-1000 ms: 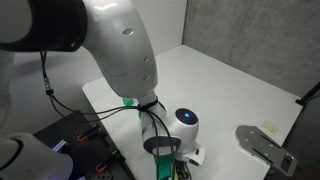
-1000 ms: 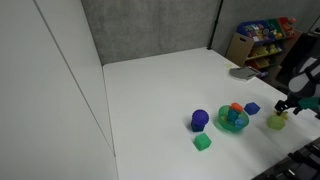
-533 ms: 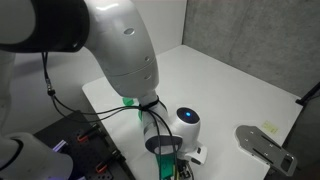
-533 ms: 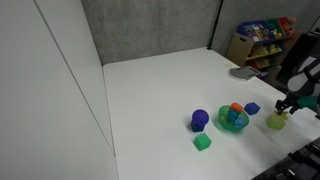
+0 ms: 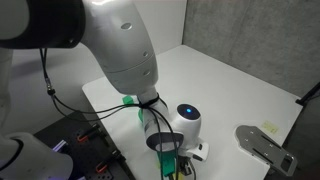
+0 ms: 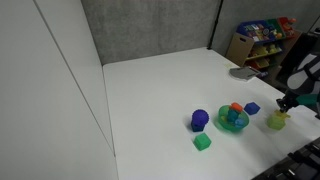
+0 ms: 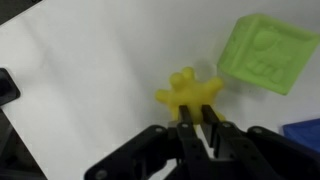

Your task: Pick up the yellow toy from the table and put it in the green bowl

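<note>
Between fingertips: yellow toy (image 7: 188, 90), pinched by one limb, jaws clenched on it. Gripper (image 7: 198, 122) about as high as half second ago; lift not yet begun. Lime cube (image 7: 265, 52) just beyond jaws. Green bowl (image 6: 234, 127) near, next stop.

Wrist view: the gripper (image 7: 200, 122) fingertips cover the lower part of the yellow toy (image 7: 188, 88). The lime cube (image 7: 268, 52) is in view, and a blue object (image 7: 305, 137) is cut off at the right edge.
</note>
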Controlling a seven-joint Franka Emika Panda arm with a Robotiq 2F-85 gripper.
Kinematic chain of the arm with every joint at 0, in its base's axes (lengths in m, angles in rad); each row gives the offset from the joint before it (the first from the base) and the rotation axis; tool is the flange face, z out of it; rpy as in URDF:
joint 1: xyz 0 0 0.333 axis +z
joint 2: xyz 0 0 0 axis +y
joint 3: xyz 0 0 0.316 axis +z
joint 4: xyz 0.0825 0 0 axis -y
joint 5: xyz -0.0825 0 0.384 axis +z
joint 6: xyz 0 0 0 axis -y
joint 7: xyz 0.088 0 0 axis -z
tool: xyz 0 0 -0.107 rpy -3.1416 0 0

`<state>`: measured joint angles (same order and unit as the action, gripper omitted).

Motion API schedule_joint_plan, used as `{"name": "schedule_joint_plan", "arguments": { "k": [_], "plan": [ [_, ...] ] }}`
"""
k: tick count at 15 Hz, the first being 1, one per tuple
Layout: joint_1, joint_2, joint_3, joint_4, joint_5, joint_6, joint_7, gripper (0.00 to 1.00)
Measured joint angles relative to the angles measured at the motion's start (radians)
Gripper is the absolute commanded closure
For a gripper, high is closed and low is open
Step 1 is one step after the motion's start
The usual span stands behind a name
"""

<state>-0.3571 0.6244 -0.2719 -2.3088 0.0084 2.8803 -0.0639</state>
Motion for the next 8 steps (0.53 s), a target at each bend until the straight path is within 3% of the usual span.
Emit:
{"name": "schedule_joint_plan", "arguments": {
  "k": [8],
  "plan": [
    [0.038,-0.031,0.000,-0.002,0.000,-0.003,0.000,0.97]
  ]
}}
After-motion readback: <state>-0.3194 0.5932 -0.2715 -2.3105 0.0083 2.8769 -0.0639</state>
